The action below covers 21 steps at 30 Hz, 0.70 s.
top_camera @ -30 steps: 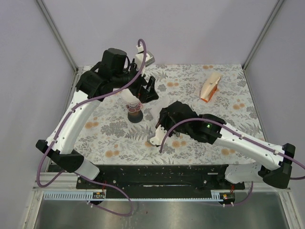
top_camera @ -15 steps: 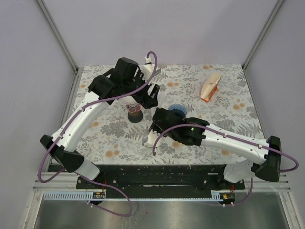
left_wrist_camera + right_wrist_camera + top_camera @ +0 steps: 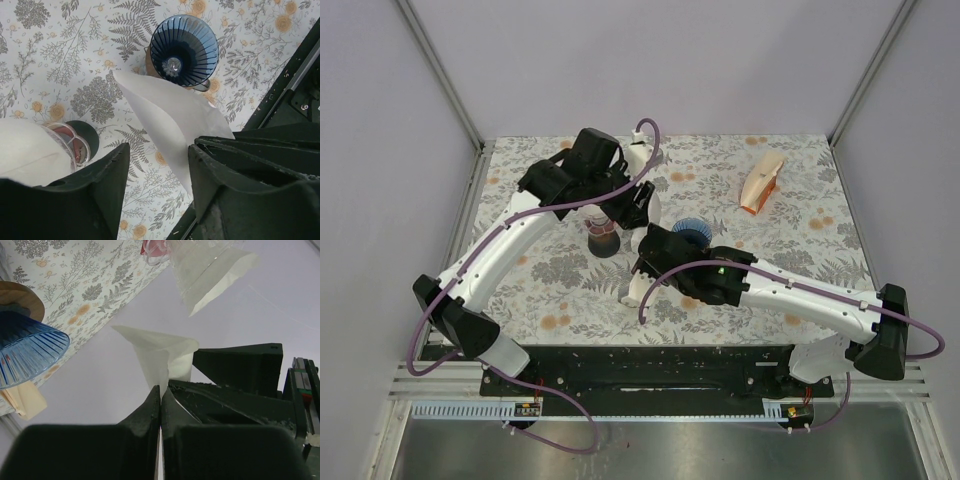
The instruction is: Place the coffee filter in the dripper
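Observation:
The blue ribbed dripper stands on a wooden collar on the floral table; it also shows in the top view and in the right wrist view. My right gripper is shut on a white paper coffee filter and holds it in the air just beside the dripper. In the left wrist view the filter fans out below the dripper. My left gripper is open and empty, its jaws on either side of the filter's lower edge without touching it. In the top view both grippers, left and right, meet left of the dripper.
A glass server on a dark base holds another white filter, just left of the grippers. An orange and white holder lies at the back right. The right arm's black body crowds the left gripper's right side.
My left arm has come down, bringing its open gripper over the filter. My right arm has moved slightly left with the filter, uncovering the dripper in the top view.

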Motion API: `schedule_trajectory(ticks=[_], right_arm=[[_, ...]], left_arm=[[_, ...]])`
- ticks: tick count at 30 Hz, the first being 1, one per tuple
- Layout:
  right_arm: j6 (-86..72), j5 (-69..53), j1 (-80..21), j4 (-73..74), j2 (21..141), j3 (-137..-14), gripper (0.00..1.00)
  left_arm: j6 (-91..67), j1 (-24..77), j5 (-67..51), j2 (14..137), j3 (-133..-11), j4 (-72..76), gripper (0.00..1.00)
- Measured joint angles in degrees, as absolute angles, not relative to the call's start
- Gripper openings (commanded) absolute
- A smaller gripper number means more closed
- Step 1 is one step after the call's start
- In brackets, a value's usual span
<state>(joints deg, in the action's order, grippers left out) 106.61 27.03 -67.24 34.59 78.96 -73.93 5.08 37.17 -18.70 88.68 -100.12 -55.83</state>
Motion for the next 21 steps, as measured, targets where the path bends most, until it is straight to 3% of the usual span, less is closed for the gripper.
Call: schedule_trajectory(ticks=[11, 19, 21], right_arm=[[106.21, 27.57, -67.29, 32.34, 78.96, -73.93, 0.0], [104.62, 27.38, -67.29, 31.38, 78.96, -73.91, 0.01], [103.59, 27.14, -67.29, 30.83, 78.96, -73.89, 0.2]], left_arm=[[6.87, 37.54, -16.1, 88.88, -99.9, -55.86, 0.0], [7.11, 37.52, -15.92, 88.88, -99.72, -55.68, 0.0], [6.98, 37.3, -15.94, 88.88, -99.15, -55.24, 0.0]])
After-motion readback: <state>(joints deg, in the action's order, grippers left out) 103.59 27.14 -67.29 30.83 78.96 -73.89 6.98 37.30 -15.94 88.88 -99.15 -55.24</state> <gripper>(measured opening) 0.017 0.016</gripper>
